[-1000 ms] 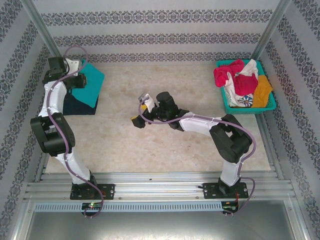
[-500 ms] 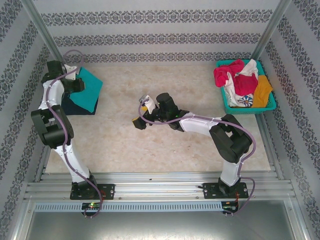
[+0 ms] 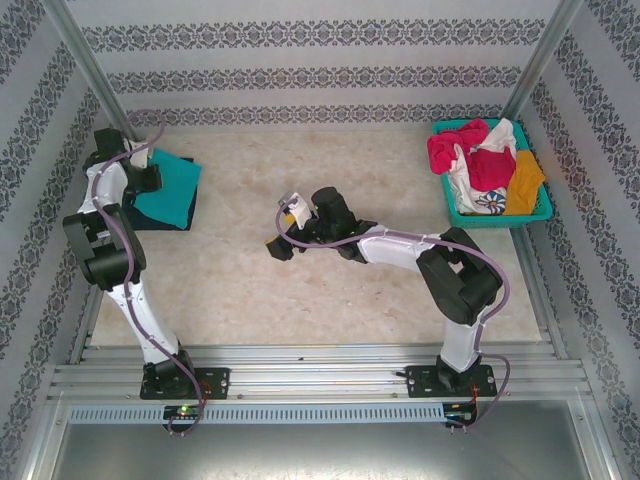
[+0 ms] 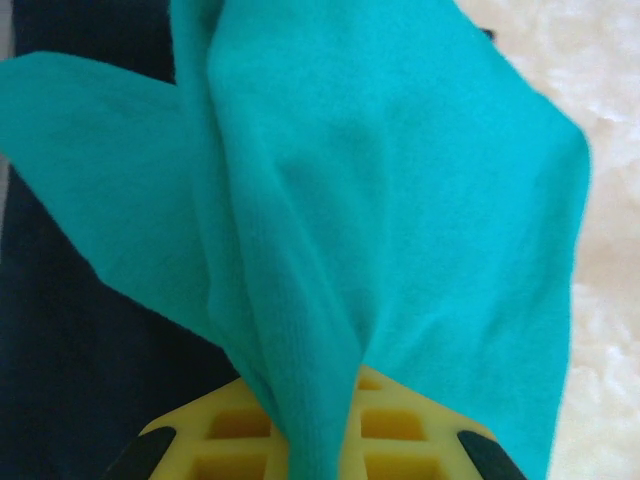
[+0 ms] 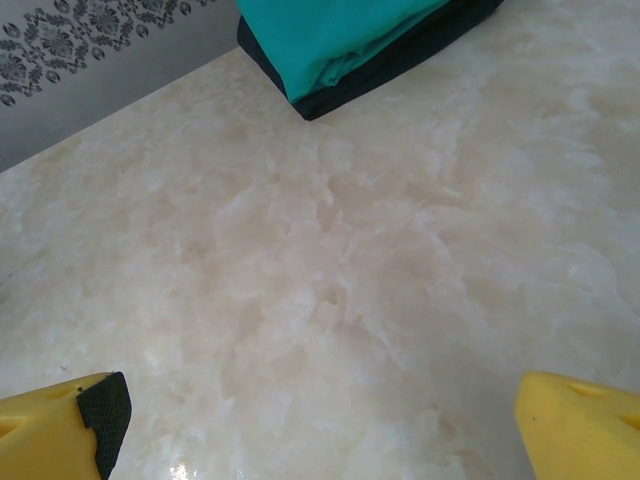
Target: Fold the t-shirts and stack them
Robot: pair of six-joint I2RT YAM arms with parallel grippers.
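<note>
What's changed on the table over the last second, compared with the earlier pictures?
The left gripper, shut on the teal t-shirt, has drawn back toward the left and near side. That dragged the shirt from a skewed diamond to lie squarer on the navy t-shirt. It has not let go. The right gripper stayed open over the middle of the table, and the basket of shirts is unchanged.

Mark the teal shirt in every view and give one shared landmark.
Top external: teal shirt at far left, upper half.
Left wrist: teal shirt across the centre, close up.
Right wrist: teal shirt at the top edge.
Landmark: navy shirt lying under it.
</note>
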